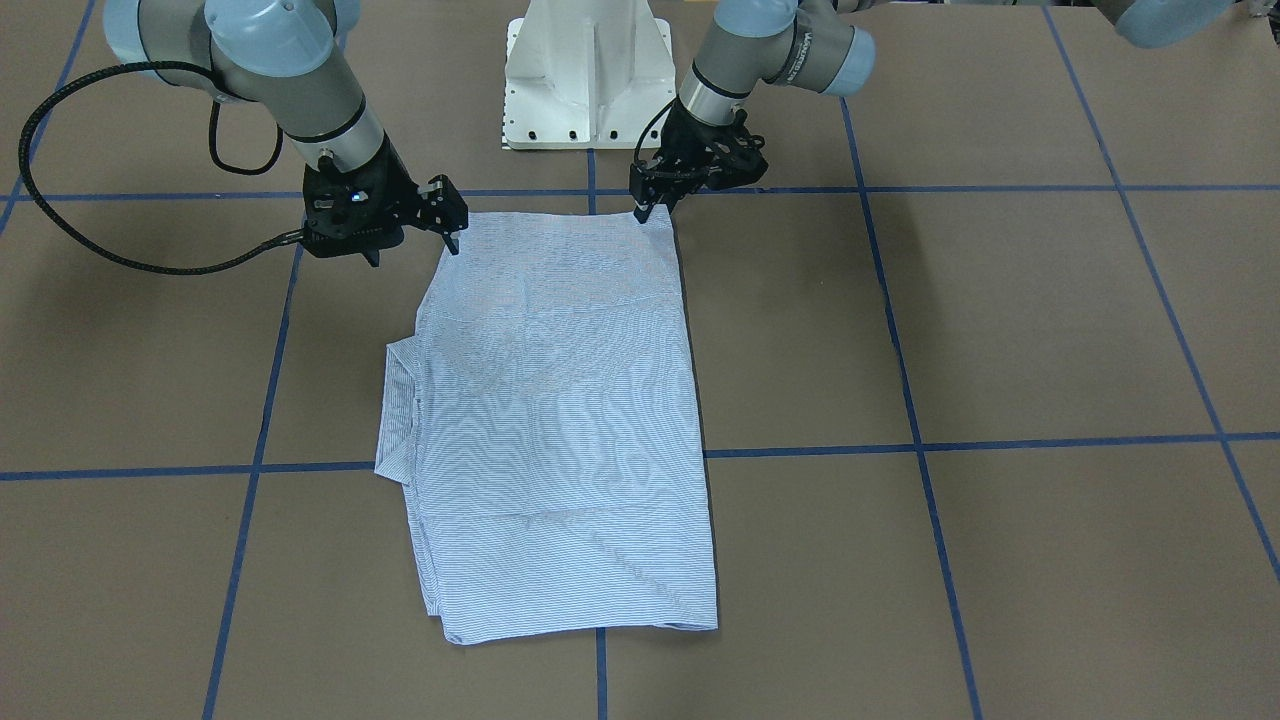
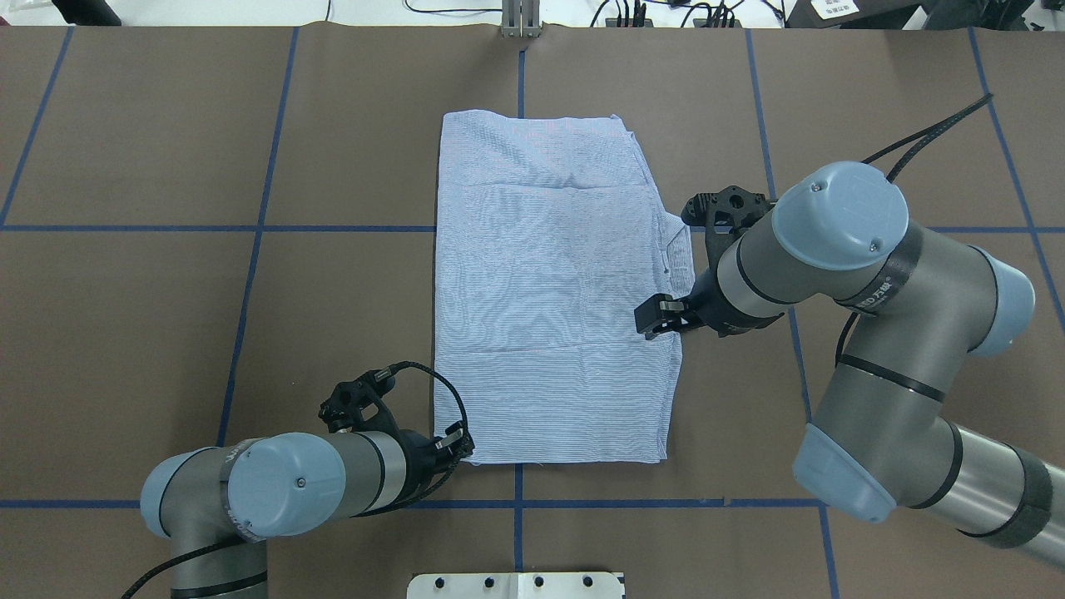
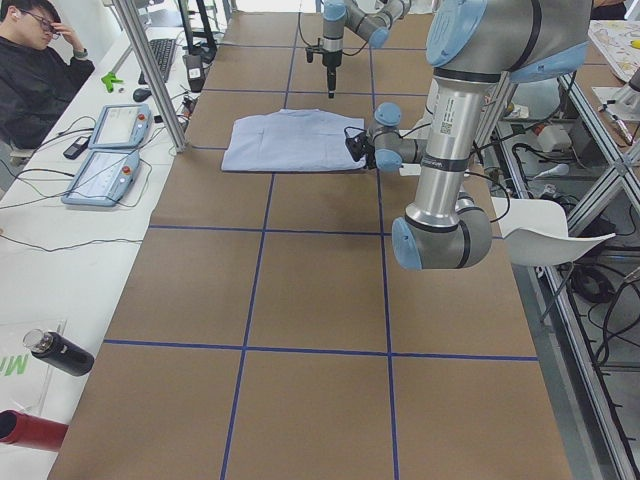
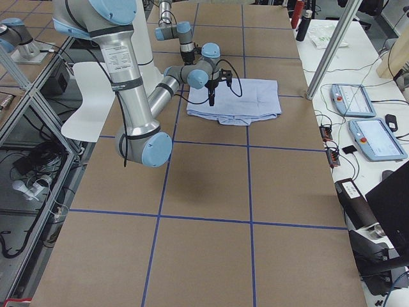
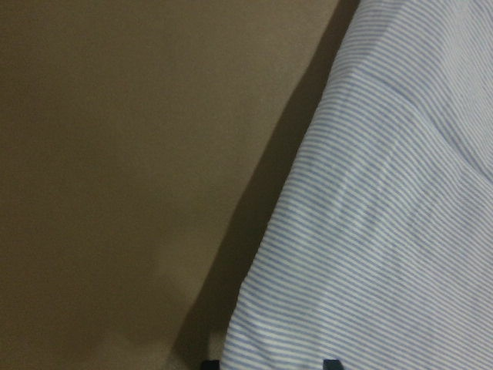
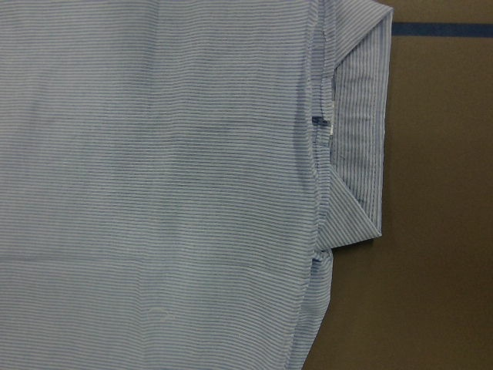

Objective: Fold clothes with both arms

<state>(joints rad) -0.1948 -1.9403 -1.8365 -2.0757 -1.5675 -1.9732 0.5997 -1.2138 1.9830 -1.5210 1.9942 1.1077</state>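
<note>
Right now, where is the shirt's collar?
In the overhead view, the collar pokes out of the shirt halfway along its right edge, next to the right arm.

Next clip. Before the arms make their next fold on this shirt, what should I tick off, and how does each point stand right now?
1. Shirt lying flat in a folded rectangle: ok.
2. Side edges flush: not ok, the collar juts out past one long edge.
3. Left pincer placed at a shirt corner on the robot's side: ok.
4. Left pincer gripping cloth: cannot tell.
5. Right pincer open and empty: ok.
6. Right pincer down at the cloth: not ok, it hovers above the shirt's edge.
</note>
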